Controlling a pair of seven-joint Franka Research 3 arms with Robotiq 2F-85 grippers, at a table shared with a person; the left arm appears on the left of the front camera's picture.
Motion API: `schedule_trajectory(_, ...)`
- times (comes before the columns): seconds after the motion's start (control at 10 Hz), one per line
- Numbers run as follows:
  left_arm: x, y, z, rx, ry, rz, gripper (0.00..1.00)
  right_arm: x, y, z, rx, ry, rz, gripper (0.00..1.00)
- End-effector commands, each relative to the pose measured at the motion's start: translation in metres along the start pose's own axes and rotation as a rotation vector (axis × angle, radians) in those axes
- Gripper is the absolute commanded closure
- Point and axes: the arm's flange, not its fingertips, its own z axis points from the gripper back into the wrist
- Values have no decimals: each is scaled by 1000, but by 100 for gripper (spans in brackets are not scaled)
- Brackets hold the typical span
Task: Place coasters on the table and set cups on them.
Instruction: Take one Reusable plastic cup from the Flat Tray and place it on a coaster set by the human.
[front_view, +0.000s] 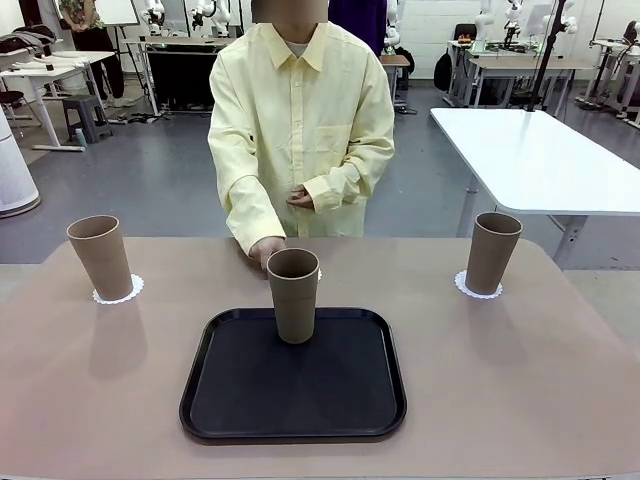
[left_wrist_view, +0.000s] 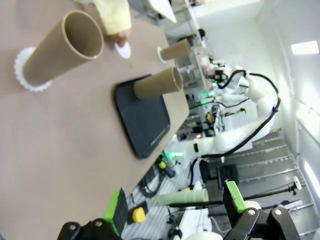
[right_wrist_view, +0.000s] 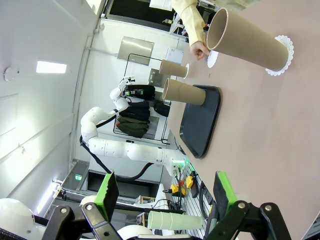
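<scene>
Front view: middle cup (front_view: 293, 297) hides most of the far coaster (left_wrist_view: 123, 50).

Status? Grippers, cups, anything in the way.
Left gripper, right gripper open, empty. Left cup, right cup on coasters; middle cup on black tray. Person's hand at third coaster behind tray, in the way.

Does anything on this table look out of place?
The middle cup stands on the black tray, not on a coaster like the left cup and right cup. A person's hand rests by a third coaster behind it.
</scene>
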Motion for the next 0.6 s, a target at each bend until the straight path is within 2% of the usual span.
schedule_trajectory(0.0, 0, 0, 1, -2, -2, 10, 0, 1, 1, 0, -8, -1, -16, 0)
schedule_trajectory(0.5, 0, 0, 1, -2, -2, 10, 0, 1, 1, 0, -8, -1, -16, 0)
